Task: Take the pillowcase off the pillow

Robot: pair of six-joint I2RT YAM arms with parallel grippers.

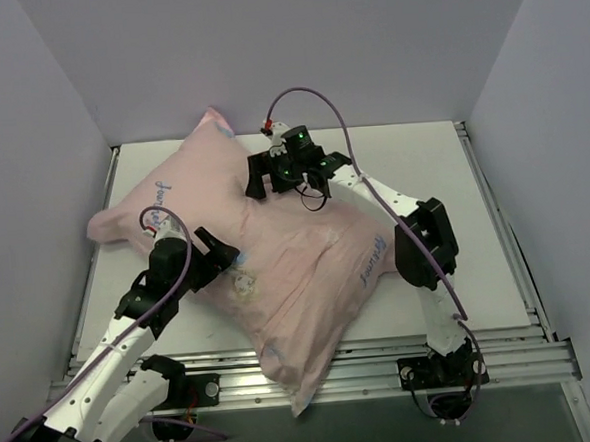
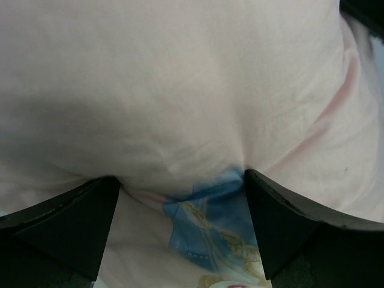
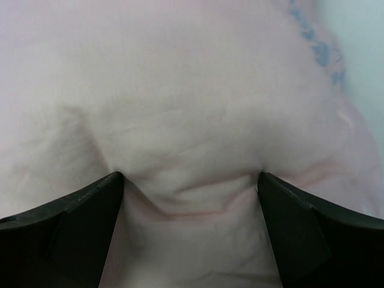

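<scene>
The pale pink pillowcase (image 1: 297,251) with small blue script lies diagonally across the table, stuffed full. The white pillow is hidden inside it. My left gripper (image 1: 220,254) is open, its fingertips pressed into the cover's near left side beside a small blue princess print (image 1: 240,279). In the left wrist view the open gripper (image 2: 182,177) straddles a fold of pink fabric and the blue print (image 2: 204,228). My right gripper (image 1: 286,184) is open and presses down on the far part of the cover. In the right wrist view it (image 3: 189,175) dents plain pink fabric (image 3: 192,108).
The white table (image 1: 422,163) is boxed in by grey walls on the left, back and right. One corner of the covered pillow (image 1: 295,381) hangs over the metal rail (image 1: 384,371) at the front edge. The right arm's cable (image 1: 344,128) arcs above the pillow.
</scene>
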